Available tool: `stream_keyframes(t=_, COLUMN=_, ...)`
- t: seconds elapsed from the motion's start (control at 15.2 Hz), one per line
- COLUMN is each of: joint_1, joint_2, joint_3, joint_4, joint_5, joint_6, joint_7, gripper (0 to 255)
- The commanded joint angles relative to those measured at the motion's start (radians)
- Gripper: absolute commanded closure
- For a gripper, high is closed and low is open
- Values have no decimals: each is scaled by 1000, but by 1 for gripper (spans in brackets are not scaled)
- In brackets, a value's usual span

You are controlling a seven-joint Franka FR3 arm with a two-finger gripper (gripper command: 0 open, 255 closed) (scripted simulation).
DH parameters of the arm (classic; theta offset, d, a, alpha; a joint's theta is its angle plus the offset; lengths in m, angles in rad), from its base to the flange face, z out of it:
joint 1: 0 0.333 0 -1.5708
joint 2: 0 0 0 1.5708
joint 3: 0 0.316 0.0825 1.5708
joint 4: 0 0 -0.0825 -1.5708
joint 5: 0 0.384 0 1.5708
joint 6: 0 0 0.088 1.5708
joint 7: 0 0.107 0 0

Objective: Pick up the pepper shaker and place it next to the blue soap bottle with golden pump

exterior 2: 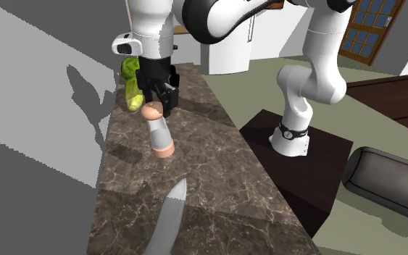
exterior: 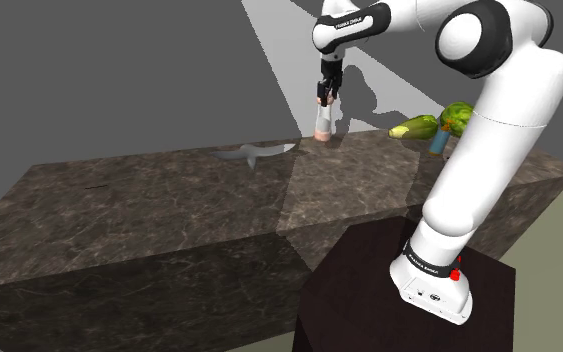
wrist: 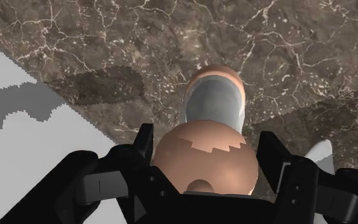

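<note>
Where a long, dark, marbled worktop (exterior: 169, 210) runs across the room, a white robot arm (exterior: 489, 150) reaches from its stand to the far edge. Near the far right corner in the shoulder view, beside green vegetables (exterior: 416, 126), stands a blue bottle (exterior: 438, 143), partly hidden by the arm; its pump cannot be made out. Well apart from it along the same far edge is the pepper shaker (exterior: 323, 124), upright, with a pale grey body and a tan cap and base. The black claw (exterior: 326, 97) is directly above it, its two fingers closed against either side of the cap. The shaker's shadow lies apart from its base, so it is probably just off the worktop. Judged from this, the grasp is done and the lift barely begun; the carry towards the bottle and the setting down beside it remain
</note>
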Motion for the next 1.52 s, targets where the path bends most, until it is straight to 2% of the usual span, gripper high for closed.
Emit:
stream_keyframes(t=0.0, joint_1=1, joint_2=-7, joint_3=1, joint_4=19, joint_5=-1, joint_6=-26, joint_7=-1, gripper=255)
stream_keyframes(t=1.45, joint_1=-1, joint_2=36, joint_3=-1, joint_4=368, joint_5=17, joint_6=-331, joint_7=-45, gripper=255)
